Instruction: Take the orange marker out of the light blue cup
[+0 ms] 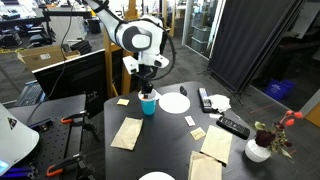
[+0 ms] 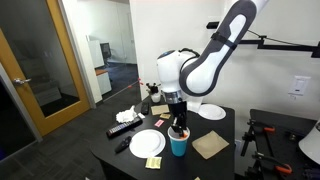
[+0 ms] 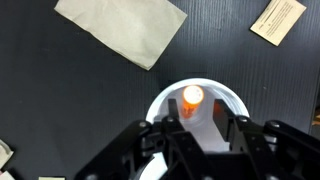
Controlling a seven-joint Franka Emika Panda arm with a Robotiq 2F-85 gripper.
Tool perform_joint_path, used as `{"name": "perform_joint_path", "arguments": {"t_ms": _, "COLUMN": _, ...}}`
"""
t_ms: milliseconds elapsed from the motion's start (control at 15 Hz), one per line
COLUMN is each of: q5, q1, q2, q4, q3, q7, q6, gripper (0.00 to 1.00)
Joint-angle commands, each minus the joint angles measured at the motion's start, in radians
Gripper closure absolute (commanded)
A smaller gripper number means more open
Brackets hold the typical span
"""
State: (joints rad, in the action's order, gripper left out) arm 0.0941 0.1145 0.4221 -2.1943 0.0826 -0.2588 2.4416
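Observation:
The light blue cup (image 1: 149, 106) (image 2: 178, 145) stands on the black table. In the wrist view I look straight down into its pale inside (image 3: 212, 124). The orange marker (image 3: 192, 96) stands in the cup, seen end-on as a bright orange disc near the far wall. My gripper (image 3: 197, 114) (image 1: 148, 89) (image 2: 178, 126) is directly above the cup with its fingertips lowered into the rim. The fingers are open, one on each side of the marker and a little nearer to me, with a gap wider than the marker. In both exterior views the gripper partly hides the marker.
A white plate (image 1: 174, 102) (image 2: 147, 143) lies beside the cup and another (image 2: 211, 111) further off. Brown napkins (image 1: 127, 132) (image 3: 122, 28), a small paper note (image 3: 278, 18), remotes (image 1: 232, 126) (image 2: 124, 128) and a potted plant (image 1: 262, 140) are spread over the table.

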Motion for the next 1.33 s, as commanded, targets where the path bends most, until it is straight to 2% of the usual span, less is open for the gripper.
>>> {"name": "perform_joint_path", "arguments": {"t_ms": 0, "q5": -0.014, "q1": 0.015, "q2": 0.019, "q4": 0.031, "q3": -0.017, "q7": 0.024, "q6": -0.026, "gripper": 0.57}}
{"name": "perform_joint_path", "arguments": {"t_ms": 800, "q5": -0.018, "q1": 0.016, "q2": 0.061, "q4": 0.069, "q3": -0.022, "q7": 0.022, "q6": -0.049, "gripper": 0.58}}
{"name": "perform_joint_path", "arguments": {"t_ms": 867, "q5": -0.018, "q1": 0.017, "q2": 0.065, "q4": 0.074, "q3": -0.022, "q7": 0.021, "q6": -0.054, "gripper": 0.61}}
{"name": "perform_joint_path", "arguments": {"t_ms": 933, "q5": -0.017, "q1": 0.018, "q2": 0.067, "q4": 0.078, "q3": -0.022, "q7": 0.019, "q6": -0.060, "gripper": 0.78}}
{"name": "perform_joint_path", "arguments": {"t_ms": 1000, "q5": -0.018, "q1": 0.018, "q2": 0.070, "q4": 0.082, "q3": -0.022, "q7": 0.019, "q6": -0.066, "gripper": 0.85}}
{"name": "perform_joint_path", "arguments": {"t_ms": 1067, "q5": -0.017, "q1": 0.018, "q2": 0.072, "q4": 0.087, "q3": -0.023, "q7": 0.018, "q6": -0.073, "gripper": 0.85}}
{"name": "perform_joint_path", "arguments": {"t_ms": 1200, "q5": -0.017, "q1": 0.019, "q2": 0.075, "q4": 0.095, "q3": -0.023, "q7": 0.017, "q6": -0.083, "gripper": 0.99}}
{"name": "perform_joint_path", "arguments": {"t_ms": 1267, "q5": -0.016, "q1": 0.019, "q2": 0.076, "q4": 0.098, "q3": -0.023, "q7": 0.016, "q6": -0.087, "gripper": 1.00}}
